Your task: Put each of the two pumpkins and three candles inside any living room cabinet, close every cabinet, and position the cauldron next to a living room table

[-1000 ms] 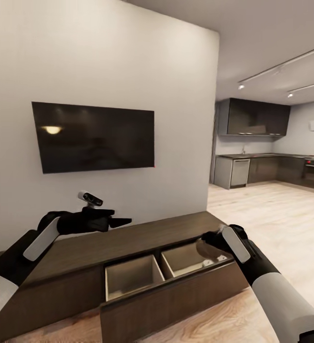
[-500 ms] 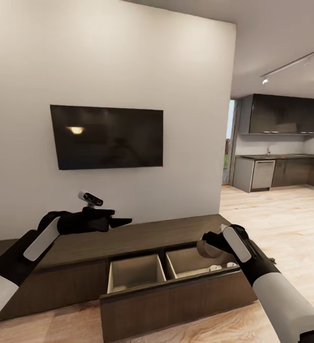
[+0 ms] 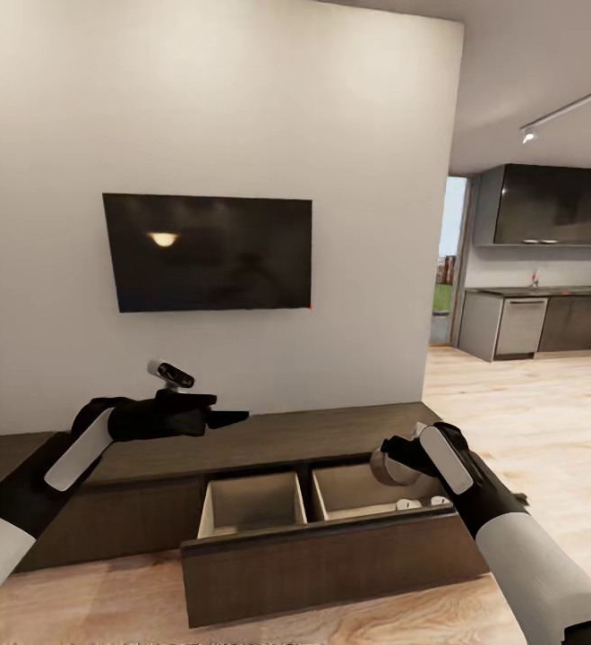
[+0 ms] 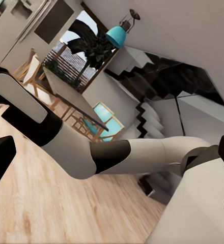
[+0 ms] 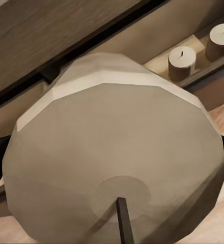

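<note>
A robot faces a long, low dark wooden cabinet (image 3: 269, 443) under a wall-mounted television (image 3: 208, 252), with one wide drawer (image 3: 331, 555) pulled out toward it, showing two pale compartments. The right gripper (image 3: 387, 464) hangs over the right-hand compartment with its jaws clamped on a stubby beige candle (image 3: 383, 466). In the right wrist view the held candle (image 5: 112, 168) looms large, wick toward the camera, with a dark finger edge at each side. Two more candles (image 5: 182, 62) stand upright just beside each other against the drawer's front wall, almost below the held one. The likely trouble is a release from this height: the candle could land on those two and topple them, or strike the drawer's front edge and roll out onto the wood floor (image 3: 546, 421). Lowering it further and aiming for bare compartment floor looks the safer course. The left gripper (image 3: 228, 415) hovers above the cabinet top, well apart from the drawer; whether its jaws are apart or together cannot be told.
</note>
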Robot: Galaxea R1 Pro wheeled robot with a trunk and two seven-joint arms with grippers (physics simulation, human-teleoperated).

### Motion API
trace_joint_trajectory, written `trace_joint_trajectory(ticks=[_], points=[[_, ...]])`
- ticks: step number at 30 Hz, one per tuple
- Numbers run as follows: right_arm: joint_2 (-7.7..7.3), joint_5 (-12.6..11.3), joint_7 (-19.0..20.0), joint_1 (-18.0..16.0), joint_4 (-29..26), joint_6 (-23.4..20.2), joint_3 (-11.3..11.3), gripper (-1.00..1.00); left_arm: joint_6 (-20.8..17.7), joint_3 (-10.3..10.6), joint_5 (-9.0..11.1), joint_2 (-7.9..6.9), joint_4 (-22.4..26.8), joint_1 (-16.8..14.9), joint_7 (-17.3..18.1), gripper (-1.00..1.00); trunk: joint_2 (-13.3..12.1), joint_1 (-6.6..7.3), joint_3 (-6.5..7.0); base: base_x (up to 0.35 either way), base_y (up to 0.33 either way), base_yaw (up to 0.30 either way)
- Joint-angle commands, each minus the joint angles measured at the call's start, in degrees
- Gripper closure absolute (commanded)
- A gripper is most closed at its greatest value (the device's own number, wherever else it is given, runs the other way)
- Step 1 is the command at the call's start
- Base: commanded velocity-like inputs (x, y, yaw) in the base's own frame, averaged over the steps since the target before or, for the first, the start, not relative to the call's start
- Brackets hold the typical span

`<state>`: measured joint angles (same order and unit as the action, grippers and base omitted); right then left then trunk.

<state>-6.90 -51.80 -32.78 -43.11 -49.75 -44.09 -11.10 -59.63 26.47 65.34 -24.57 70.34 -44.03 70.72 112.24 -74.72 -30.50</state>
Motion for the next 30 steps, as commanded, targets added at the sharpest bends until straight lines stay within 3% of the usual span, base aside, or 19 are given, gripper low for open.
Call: trace_joint_trajectory(ticks=[1,30], points=[[-0.07,-0.59,-0.62,-0.05,-0.09,0.00,-0.24,1.00,-0.37,0.16,0.23,-0.04,-0.03,-0.09,0.12,-1.00,0.04,0.01,-0.15,0.000,-0.047,0.142],[0.30,-0.66,-0.79,-0.05,-0.09,-0.02,-0.65,1.00,-0.37,0.00,0.23,-0.12,1.37,-0.09,0.28,-1.00,0.04,0.01,-1.49,0.062,-0.072,0.035]])
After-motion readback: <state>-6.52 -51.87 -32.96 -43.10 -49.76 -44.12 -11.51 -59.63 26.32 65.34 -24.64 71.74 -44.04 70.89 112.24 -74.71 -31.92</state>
